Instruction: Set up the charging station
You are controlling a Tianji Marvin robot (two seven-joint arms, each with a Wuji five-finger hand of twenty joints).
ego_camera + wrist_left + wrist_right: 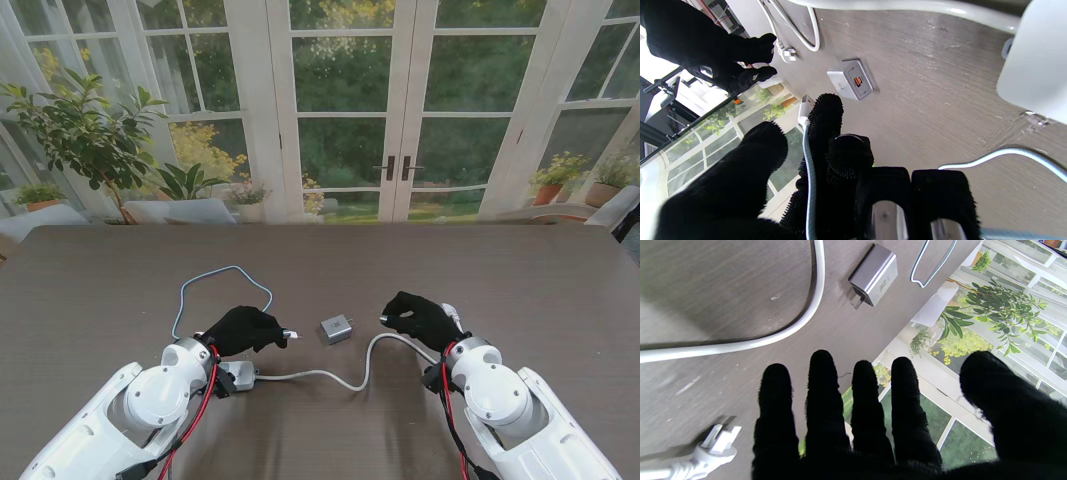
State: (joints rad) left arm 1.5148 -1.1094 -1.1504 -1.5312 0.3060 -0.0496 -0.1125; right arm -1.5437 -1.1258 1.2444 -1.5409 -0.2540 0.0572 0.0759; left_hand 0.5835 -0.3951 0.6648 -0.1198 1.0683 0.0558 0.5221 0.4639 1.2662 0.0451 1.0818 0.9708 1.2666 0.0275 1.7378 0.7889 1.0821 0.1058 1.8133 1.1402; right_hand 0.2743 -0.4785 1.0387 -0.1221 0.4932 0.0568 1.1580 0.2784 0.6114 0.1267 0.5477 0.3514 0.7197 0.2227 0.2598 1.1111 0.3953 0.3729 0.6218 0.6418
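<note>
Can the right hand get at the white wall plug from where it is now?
Probably yes. The right hand is open with its fingers spread, holding nothing, and the white wall plug lies on the bare table right beside it, with nothing between them. The grey charger sits clear, farther left.

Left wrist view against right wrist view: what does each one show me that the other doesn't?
Only the left wrist: the left hand shut on the USB cable, the charger's orange port, and the white power strip. Only the right wrist: the right hand open and empty, and the charger's prongs. Both: the grey charger lying on the table, the white power plug and its cord.
</note>
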